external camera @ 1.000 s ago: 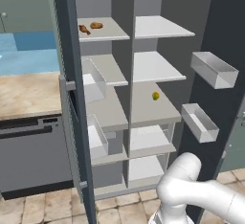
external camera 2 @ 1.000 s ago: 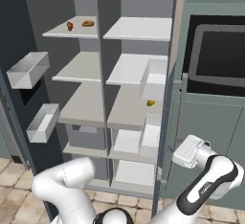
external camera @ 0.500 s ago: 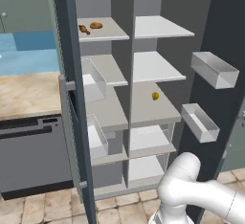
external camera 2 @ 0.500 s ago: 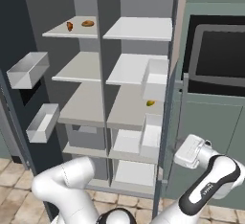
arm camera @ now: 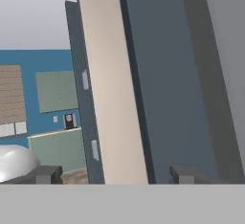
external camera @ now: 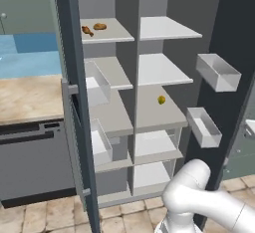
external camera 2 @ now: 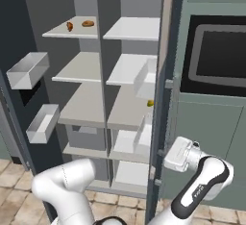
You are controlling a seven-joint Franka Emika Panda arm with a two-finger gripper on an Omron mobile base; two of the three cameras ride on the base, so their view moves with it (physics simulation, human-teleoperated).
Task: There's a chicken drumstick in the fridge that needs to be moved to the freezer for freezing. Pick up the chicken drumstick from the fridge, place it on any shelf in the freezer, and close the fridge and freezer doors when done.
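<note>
The chicken drumstick [external camera: 86,29] [external camera 2: 69,26] lies on the top shelf of the left-hand half, the freezer [external camera: 117,34], next to a golden-brown bun [external camera: 100,26]. The fridge [external camera: 167,28], the right-hand half, has plain white shelves. Both doors stand wide open: the left door [external camera: 74,102] [external camera 2: 12,36] and the right door [external camera: 234,38] [external camera 2: 166,75]. My hand [external camera 2: 180,153] hangs low on the outer side of the right door, close to its edge. My gripper [arm camera: 116,174] is open with nothing between its fingers, and it faces that door's edge.
A small yellow-green fruit [external camera: 161,99] [external camera 2: 150,103] sits on a middle fridge shelf. Clear bins [external camera: 217,71] [external camera 2: 27,70] jut from the inner faces of both doors. A stone counter [external camera: 25,97] is on the left, and a wall oven [external camera 2: 216,56] with pale green cabinets is on the right.
My hand has shifted slightly toward the right door's edge. The right door has swung slightly toward closed; the left door and the food have not moved.
</note>
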